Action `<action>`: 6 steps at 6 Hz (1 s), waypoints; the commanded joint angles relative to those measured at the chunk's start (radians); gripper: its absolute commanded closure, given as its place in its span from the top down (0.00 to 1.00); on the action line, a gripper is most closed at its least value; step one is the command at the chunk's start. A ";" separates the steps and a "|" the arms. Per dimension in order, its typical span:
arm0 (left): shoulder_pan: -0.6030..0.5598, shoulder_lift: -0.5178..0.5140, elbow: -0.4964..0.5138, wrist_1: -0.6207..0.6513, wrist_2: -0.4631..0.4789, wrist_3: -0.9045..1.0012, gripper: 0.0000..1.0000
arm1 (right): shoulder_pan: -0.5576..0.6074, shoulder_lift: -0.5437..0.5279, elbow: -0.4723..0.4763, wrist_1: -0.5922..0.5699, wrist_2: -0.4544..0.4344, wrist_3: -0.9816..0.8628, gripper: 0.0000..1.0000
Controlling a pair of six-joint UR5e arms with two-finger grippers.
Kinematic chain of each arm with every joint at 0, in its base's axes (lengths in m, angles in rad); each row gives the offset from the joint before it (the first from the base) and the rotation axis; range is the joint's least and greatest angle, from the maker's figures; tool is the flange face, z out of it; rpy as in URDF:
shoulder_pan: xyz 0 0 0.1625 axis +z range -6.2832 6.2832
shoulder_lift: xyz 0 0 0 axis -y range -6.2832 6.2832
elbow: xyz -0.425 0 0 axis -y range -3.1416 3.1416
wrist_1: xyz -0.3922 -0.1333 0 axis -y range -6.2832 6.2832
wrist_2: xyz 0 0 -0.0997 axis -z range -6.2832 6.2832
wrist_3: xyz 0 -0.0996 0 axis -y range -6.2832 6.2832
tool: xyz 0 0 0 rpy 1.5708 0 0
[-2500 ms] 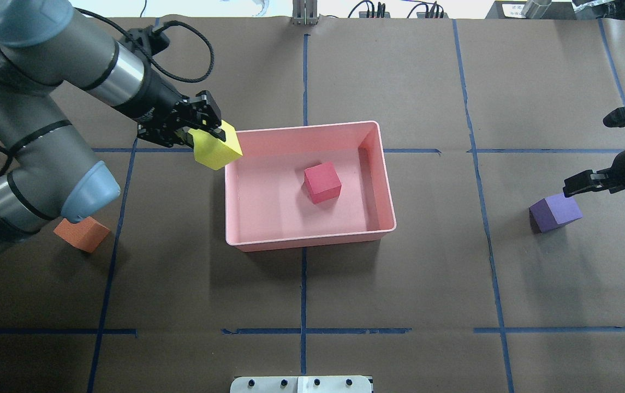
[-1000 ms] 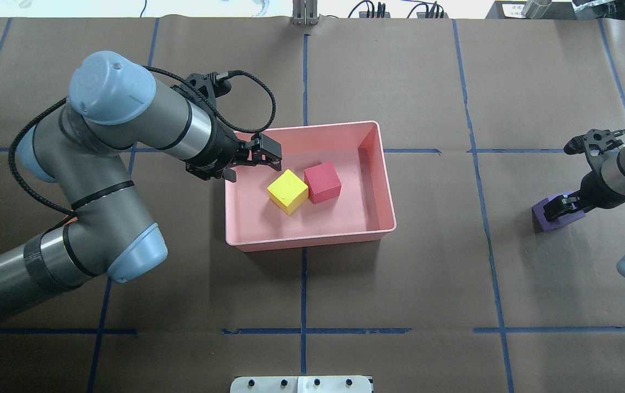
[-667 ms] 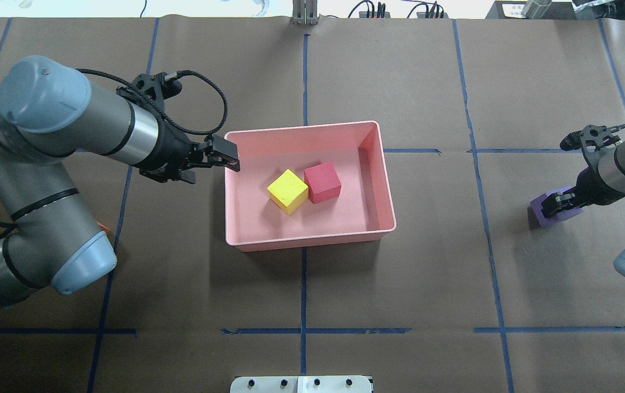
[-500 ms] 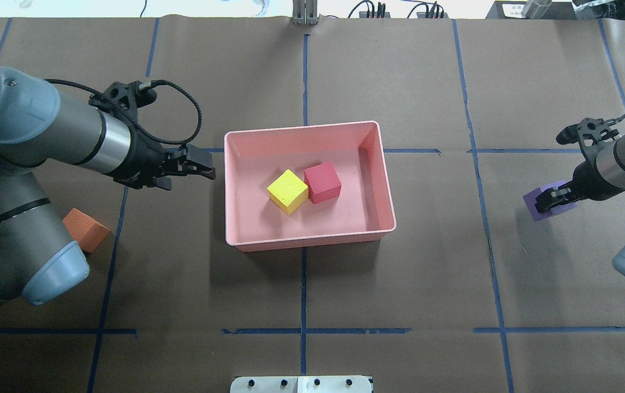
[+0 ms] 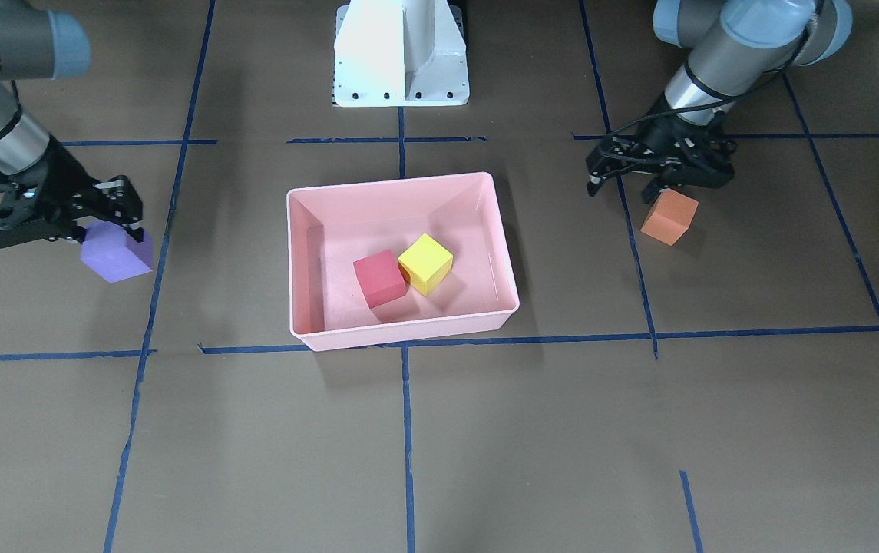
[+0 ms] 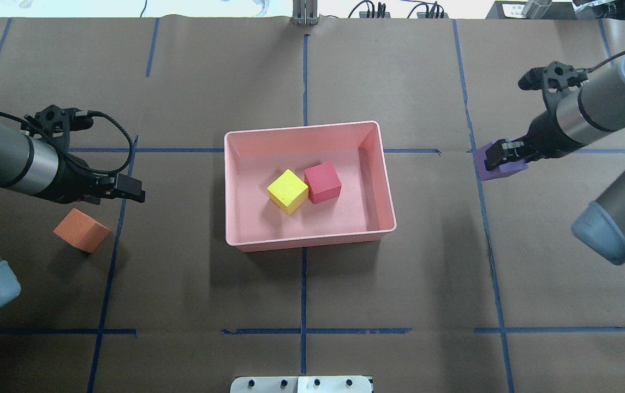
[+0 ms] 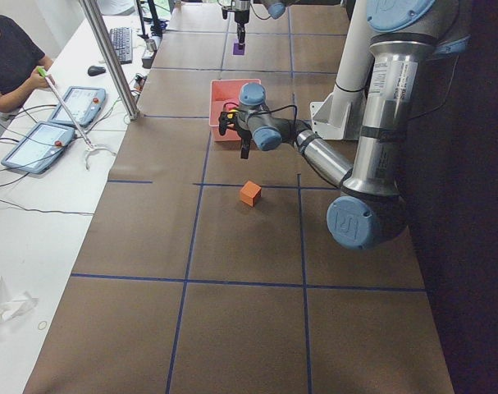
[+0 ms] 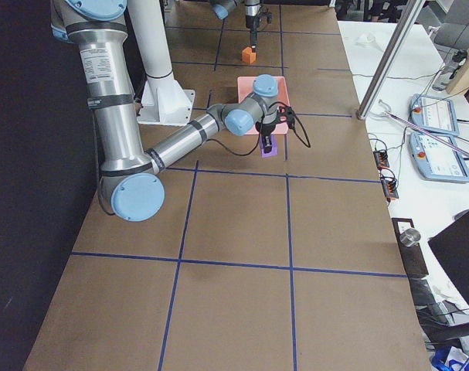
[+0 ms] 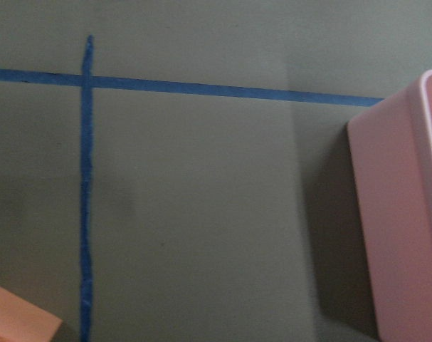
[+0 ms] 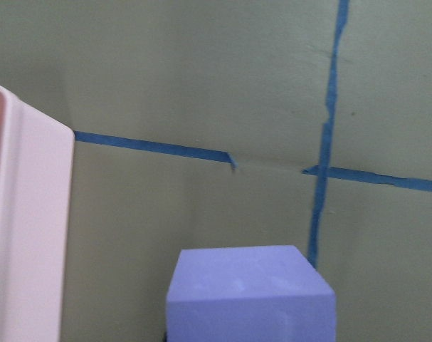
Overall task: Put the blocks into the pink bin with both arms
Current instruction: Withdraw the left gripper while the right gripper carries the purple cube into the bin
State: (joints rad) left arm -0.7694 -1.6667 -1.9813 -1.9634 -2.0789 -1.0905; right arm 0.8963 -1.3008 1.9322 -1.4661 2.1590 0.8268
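The pink bin (image 6: pixel 307 126) sits mid-table and holds the yellow block (image 6: pixel 287 191) and the red block (image 6: pixel 322 182) side by side; they also show in the front view, yellow (image 5: pixel 425 263) and red (image 5: pixel 378 278). The orange block (image 6: pixel 82 230) lies on the paper left of the bin. My left gripper (image 6: pixel 131 192) is open and empty, above the table just beside the orange block (image 5: pixel 669 216). My right gripper (image 6: pixel 495 158) is shut on the purple block (image 6: pixel 503 166) and holds it off the table, right of the bin. The right wrist view shows the purple block (image 10: pixel 248 292) and the bin's rim (image 10: pixel 30 214).
The white pedestal base (image 5: pixel 401 54) stands on the near side of the bin. A white plate (image 6: pixel 301 385) sits at the table's near edge. Blue tape lines cross the brown paper. A metal post (image 7: pixel 109 57) and an operator with tablets (image 7: pixel 68 107) are beside the table.
My left gripper let the yellow block go into the bin, then drew back left to beside the orange block. My right gripper shut on the purple block, lifted it and carried it toward the bin.
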 commanded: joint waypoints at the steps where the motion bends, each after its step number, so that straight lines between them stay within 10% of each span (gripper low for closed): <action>1: -0.011 0.048 0.004 0.000 0.002 0.031 0.98 | -0.089 0.222 -0.002 -0.155 -0.011 0.221 0.00; 3: -0.011 0.080 0.004 0.000 0.003 0.029 0.99 | -0.260 0.320 -0.042 -0.152 -0.167 0.415 0.03; 4: -0.020 0.081 -0.001 0.003 0.003 0.029 0.99 | -0.317 0.322 -0.053 -0.146 -0.232 0.431 0.23; 6: -0.021 0.122 0.012 0.006 0.039 0.271 0.99 | -0.367 0.322 -0.114 -0.080 -0.296 0.475 1.00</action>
State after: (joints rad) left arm -0.7907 -1.5664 -1.9768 -1.9589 -2.0506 -0.9544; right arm 0.5580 -0.9797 1.8422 -1.5721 1.9051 1.2848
